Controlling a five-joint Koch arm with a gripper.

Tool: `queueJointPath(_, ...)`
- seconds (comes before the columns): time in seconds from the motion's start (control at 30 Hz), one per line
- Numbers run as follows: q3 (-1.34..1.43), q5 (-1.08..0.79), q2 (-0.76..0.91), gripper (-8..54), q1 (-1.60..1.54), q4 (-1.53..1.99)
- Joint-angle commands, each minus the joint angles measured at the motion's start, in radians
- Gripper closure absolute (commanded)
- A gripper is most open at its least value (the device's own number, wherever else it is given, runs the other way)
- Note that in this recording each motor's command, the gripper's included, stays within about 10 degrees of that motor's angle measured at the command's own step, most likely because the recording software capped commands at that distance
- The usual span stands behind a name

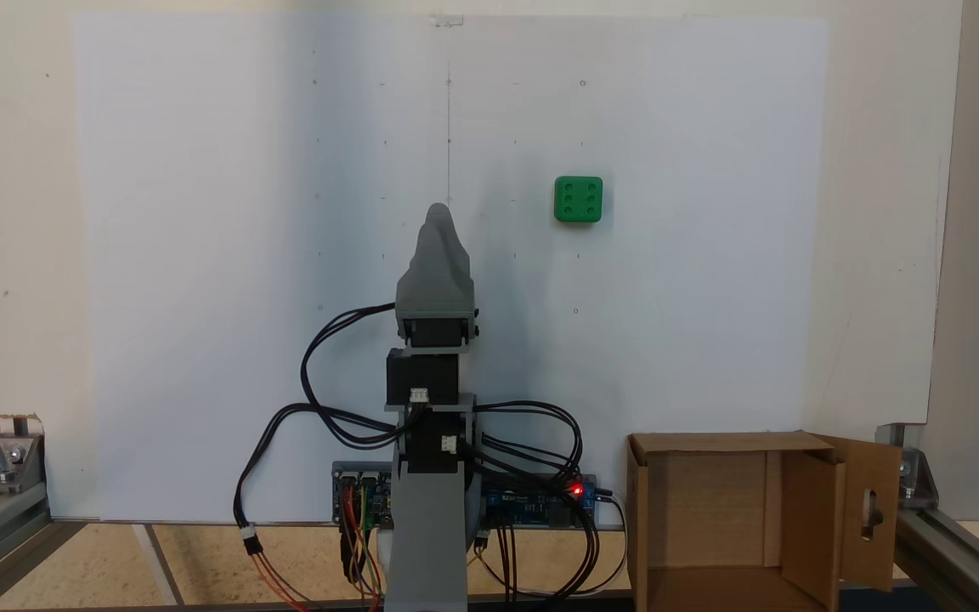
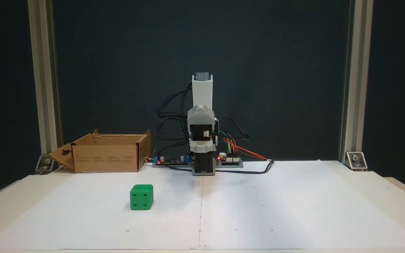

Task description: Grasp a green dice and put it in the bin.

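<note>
The grey plastic gripper [image 1: 447, 223] sits folded above the arm's base, its tapered tip pointing out over the sheet in the fixed view from above; its jaws seem to lie one behind the other for both cameras, so I cannot tell whether they are parted or closed, and it holds nothing that shows.

The small bright green plastic dice with rounded corners [image 1: 579, 200] lies well apart from the gripper, ahead of the tip and off to the right in that view, six pips up. In the fixed view facing the arm the same cube [image 2: 141, 197] stands forward of the base and to the left, four pips toward the camera. Being a cube it has no long axis, and its faces lie roughly square to the sheet's edges.

The brown corrugated cardboard box [image 2: 107, 159], flaps open, one with a slot-shaped cut-out, stands beside the base on the dice's side.

A white paper sheet [image 1: 200, 255] covers the pale worktop [image 2: 396, 189]. Aluminium frame posts [image 2: 350, 88] and a dark backdrop [image 2: 276, 52] close the space behind.
</note>
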Motion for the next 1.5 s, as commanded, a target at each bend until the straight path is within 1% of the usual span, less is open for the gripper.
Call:
queueJointPath(0.0, 0.038, -0.029, 0.106, 1.8, 0.0, -0.005)
queueJointPath(0.97, 0.008, -0.031, 0.106, 2.5, 0.0, 0.015)
queueJointPath(1.2, -0.137, -0.026, 0.106, 2.4, 0.018, 0.184)
queueJointPath(1.47, -0.39, -0.003, 0.107, 2.2, 0.081, 0.647)
